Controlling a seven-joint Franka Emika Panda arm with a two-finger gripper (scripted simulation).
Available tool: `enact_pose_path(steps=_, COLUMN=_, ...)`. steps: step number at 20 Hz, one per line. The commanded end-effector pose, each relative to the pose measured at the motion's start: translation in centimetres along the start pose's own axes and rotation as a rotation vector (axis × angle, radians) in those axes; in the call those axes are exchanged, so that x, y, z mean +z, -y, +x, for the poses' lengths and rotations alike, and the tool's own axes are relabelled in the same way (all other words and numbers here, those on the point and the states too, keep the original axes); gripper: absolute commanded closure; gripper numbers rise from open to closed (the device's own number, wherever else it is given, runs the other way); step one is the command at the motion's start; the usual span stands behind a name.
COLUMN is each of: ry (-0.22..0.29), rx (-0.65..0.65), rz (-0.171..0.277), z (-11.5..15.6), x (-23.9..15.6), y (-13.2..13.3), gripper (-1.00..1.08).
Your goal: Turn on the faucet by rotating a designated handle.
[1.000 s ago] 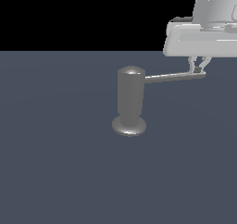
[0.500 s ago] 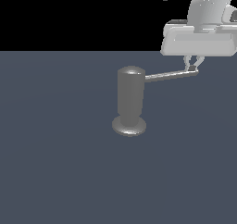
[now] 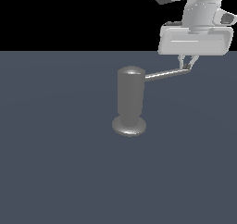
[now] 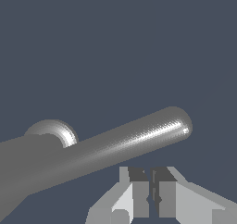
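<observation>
The faucet [image 3: 131, 98] is a dull grey upright cylinder with a domed top on a round disc foot. Its handle [image 3: 164, 74], a thin grey rod, sticks out toward the exterior view's right. My gripper [image 3: 186, 66] hangs at the rod's far tip with its pale fingers pressed together, beside the rod and not around it. In the wrist view the handle [image 4: 125, 142] runs across just ahead of the shut gripper [image 4: 152, 190], nothing sits between the fingers, and the faucet's disc foot shows behind the rod.
A flat dark blue-grey floor [image 3: 55, 172] spreads around the faucet. The arm's pale wrist block [image 3: 195, 39] hangs above the handle's tip.
My gripper has shifted toward the exterior view's left and slightly up. The handle's tip has swung along with it, so the rod looks shorter.
</observation>
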State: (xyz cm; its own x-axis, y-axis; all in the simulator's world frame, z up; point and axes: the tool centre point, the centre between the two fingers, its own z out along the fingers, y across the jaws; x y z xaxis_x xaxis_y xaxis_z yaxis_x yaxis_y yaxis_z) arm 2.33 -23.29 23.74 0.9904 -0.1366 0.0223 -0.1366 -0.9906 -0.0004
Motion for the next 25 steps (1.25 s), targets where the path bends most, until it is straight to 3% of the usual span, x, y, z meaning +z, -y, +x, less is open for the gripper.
enact_pose_path(steps=1, ry=0.011, rx=-0.002, rz=0.001, z=0.8, x=1.0, y=0.3, gripper=1.08)
enact_pose_path(steps=25, ry=0.022, rx=0.014, rz=-0.001, z=6.5, x=1.7, y=0.4, gripper=1.08)
